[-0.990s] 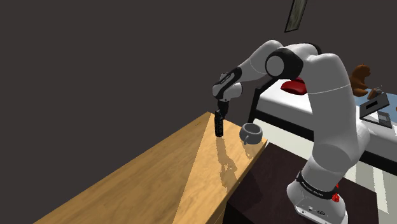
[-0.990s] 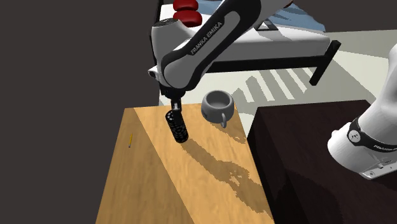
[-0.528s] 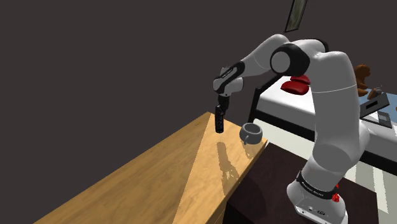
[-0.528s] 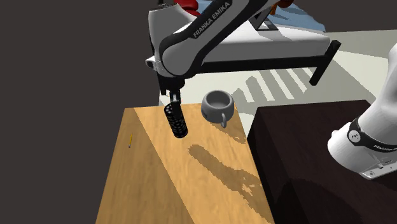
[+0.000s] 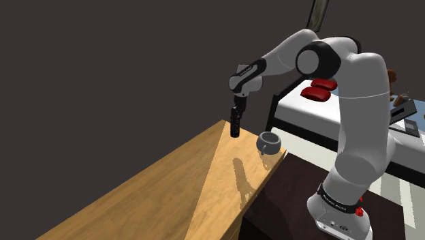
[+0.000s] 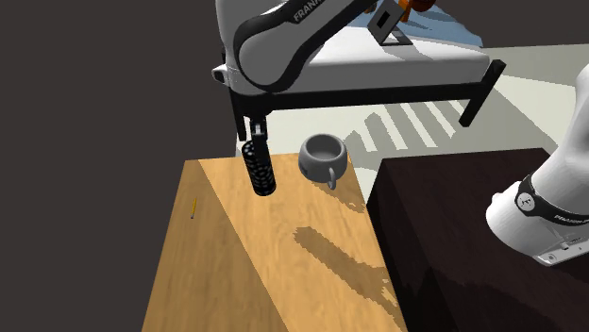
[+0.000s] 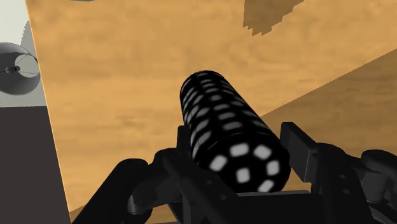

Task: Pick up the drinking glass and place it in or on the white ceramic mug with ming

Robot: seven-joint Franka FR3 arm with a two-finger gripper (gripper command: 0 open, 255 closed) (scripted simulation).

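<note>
The tool (image 6: 255, 135) clamps the dark, white-spotted drinking glass (image 6: 260, 172) by its upper end, above the worktop (image 6: 236, 269). Likely rigid, slick and fragile, it suits this side grip.

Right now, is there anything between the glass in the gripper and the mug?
Nothing visible. The gripper holds the dotted black glass above the wooden table, and only open air separates it from the grey mug.

The table (image 5: 170, 184) is pale wood with a faint, blurred grain, smooth and matt. The drinking glass (image 7: 222, 127) looks matt black with pale facets, not clear. The mug (image 6: 324, 154), at three o'clock from it in the second exterior view, is plain smooth grey. The gripper (image 6: 256, 135) is matt black and the arm (image 5: 361, 102) smooth white.
</note>
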